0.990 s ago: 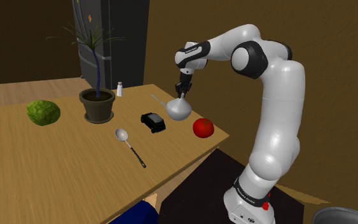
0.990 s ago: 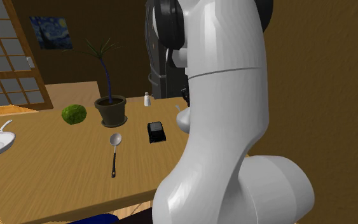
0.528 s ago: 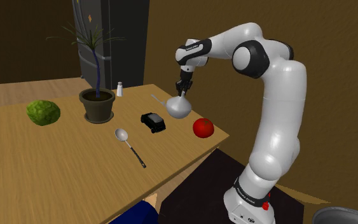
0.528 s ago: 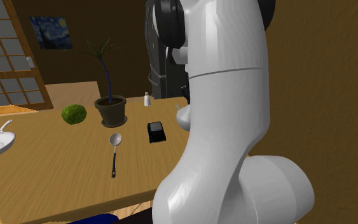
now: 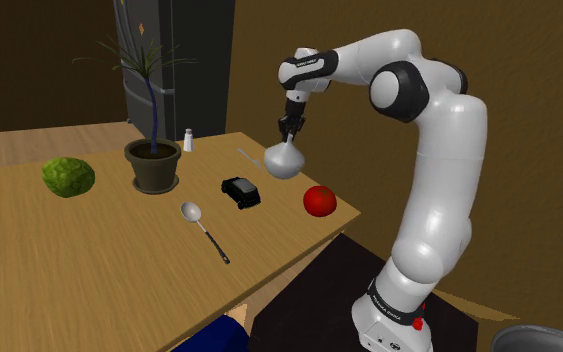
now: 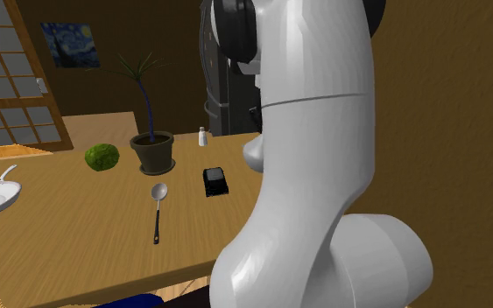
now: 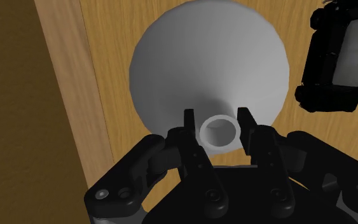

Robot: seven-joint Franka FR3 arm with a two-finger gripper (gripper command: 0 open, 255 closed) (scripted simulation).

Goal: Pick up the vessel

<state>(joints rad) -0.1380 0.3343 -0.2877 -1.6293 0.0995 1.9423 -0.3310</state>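
- Since a second ago the gripper [image 5: 288, 133] has risen in the shoulder view and the vessel [image 5: 283, 161] has come up with it. The black toy car lies where it lay.
- Both fingers [image 7: 191, 133] are clamped on the vessel's narrow neck, one on each side, with the open mouth between their tips.
- Gripping at the neck makes sense. The bulb below looks too wide and round for the jaws to span, while the neck gives a short, straight-sided place to pinch.
- With the gripper pointing straight down, the vessel hangs upright below it, heavy end lowest, so it should be less likely to swing or twist out.
- As for place, the vessel hangs just beside the black toy car, on the shoulder view's right of it and higher in the picture. It seems to be clear of the table [image 5: 89, 250] on which the car rests, though the gap under it is hard to judge.
- In the second exterior view the bulb shows as a pale curve [image 6: 252, 156] past the car, mostly hidden by the arm [image 6: 314, 131].
- Its looks are plain: smooth, matt, pale grey all over, shaped like a flask. A broad round body tapers up as a cone into a short tube with a thick lip.
- No markings or contents show.
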